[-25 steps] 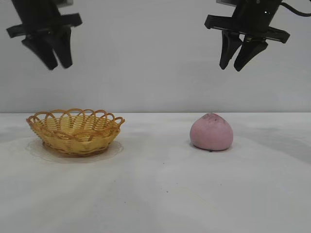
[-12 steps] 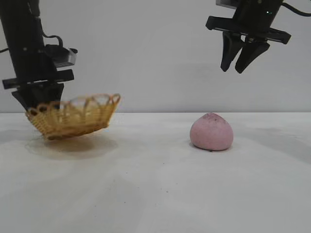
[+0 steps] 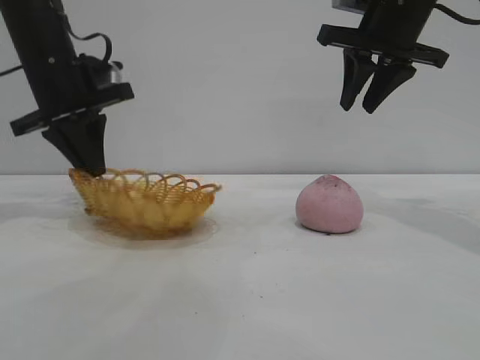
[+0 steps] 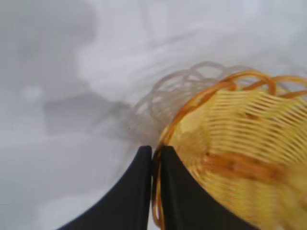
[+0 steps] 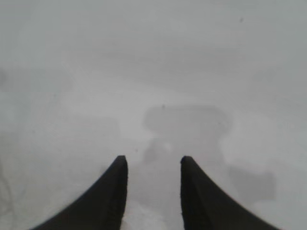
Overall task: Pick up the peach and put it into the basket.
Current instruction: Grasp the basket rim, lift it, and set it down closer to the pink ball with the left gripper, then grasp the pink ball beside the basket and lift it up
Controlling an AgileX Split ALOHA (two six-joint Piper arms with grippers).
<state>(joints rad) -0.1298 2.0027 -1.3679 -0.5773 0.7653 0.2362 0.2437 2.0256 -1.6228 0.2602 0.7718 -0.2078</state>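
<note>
The dusty-pink peach [image 3: 329,204] sits on the white table right of centre. The wicker basket [image 3: 146,199] with its orange looped rim lies left of centre. My left gripper [image 3: 88,166] is shut on the basket's left rim; in the left wrist view its black fingers pinch the rim [image 4: 156,152] with the yellow weave [image 4: 240,143] beside them. My right gripper [image 3: 359,107] hangs high above the peach, a little to its right, open and empty; its wrist view [image 5: 153,160] shows only bare table.
The white table [image 3: 247,300] runs across the whole front. A plain grey wall stands behind it.
My left gripper came down, shut on the basket's rim, tipped it up and dragged it right toward the peach, setting it down again. The right arm and the peach stayed still.
</note>
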